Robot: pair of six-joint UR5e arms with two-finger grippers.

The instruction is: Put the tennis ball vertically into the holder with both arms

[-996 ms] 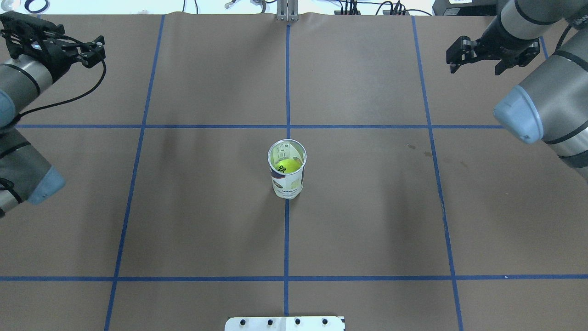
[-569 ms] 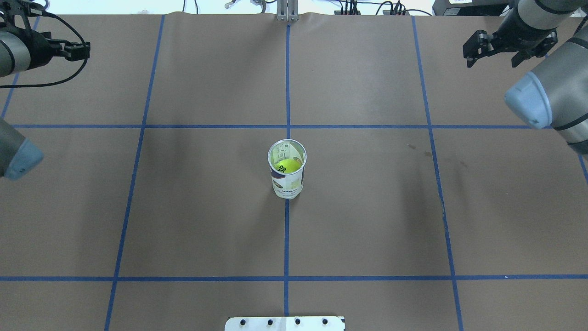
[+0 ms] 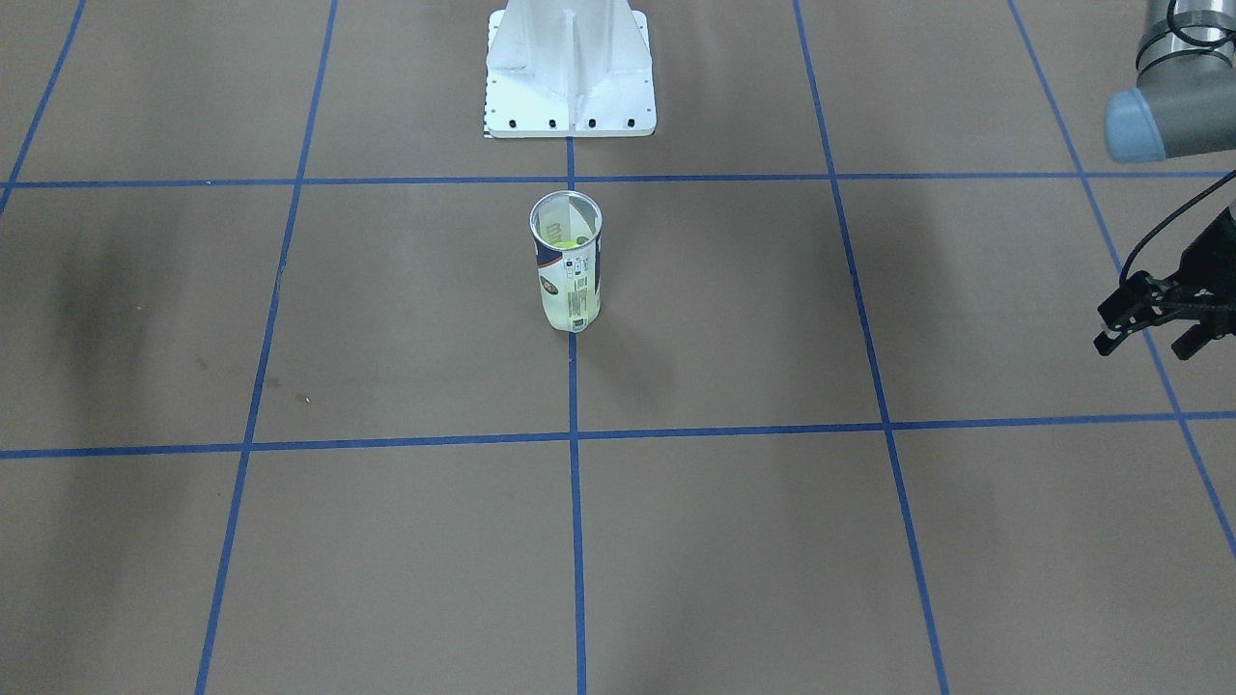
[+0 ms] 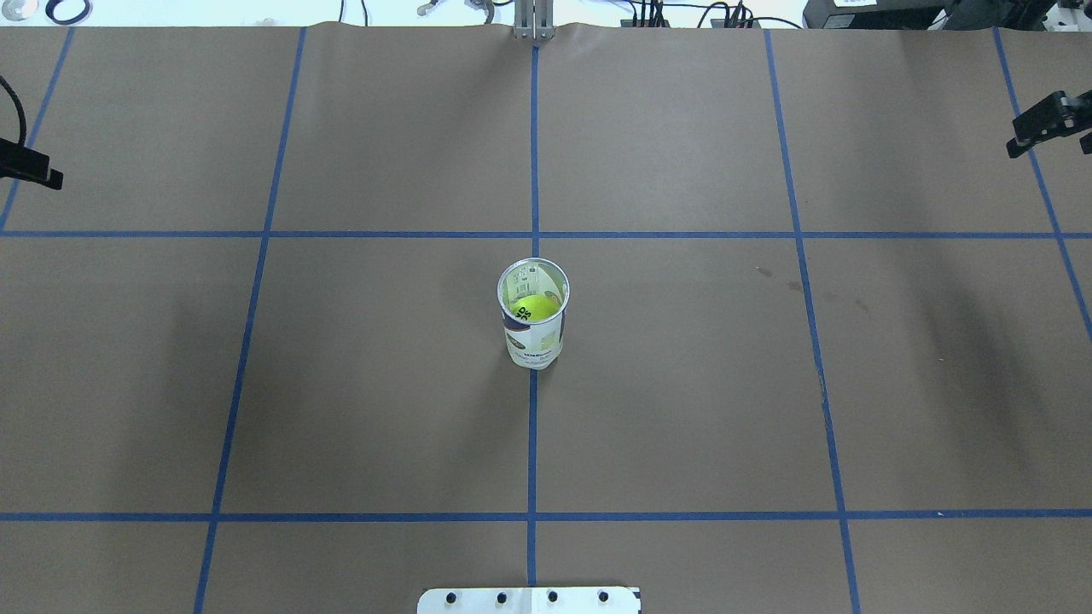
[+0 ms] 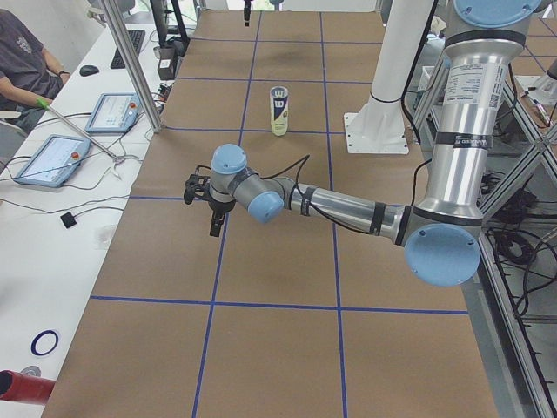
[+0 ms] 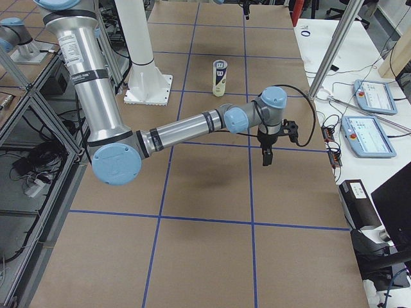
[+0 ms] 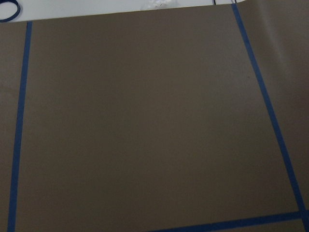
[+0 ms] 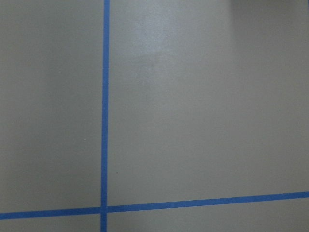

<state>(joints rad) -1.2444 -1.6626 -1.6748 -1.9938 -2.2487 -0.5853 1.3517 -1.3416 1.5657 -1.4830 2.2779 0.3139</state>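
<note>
Brown-papered desk (image 4: 682, 384): the holder (image 4: 532, 320) stands upright at centre, tennis ball (image 4: 534, 307) inside (both unmoved). Left end effector (image 3: 1149, 323) and right end effector (image 4: 1051, 135), fingers apart, have withdrawn to the far side edges.

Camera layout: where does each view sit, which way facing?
Front-facing: across table, facing pedestal base; holder central; left gripper at right edge.
Overhead: behind robot, looking down; right gripper at right edge, left's tip opposite.
Exterior left: table end; left arm near.
Exterior right: opposite end; right arm near.
Left wrist: down at table; no body.
Right wrist: same.
Shared: front-facing and overhead both show tennis ball inside holder.
</note>
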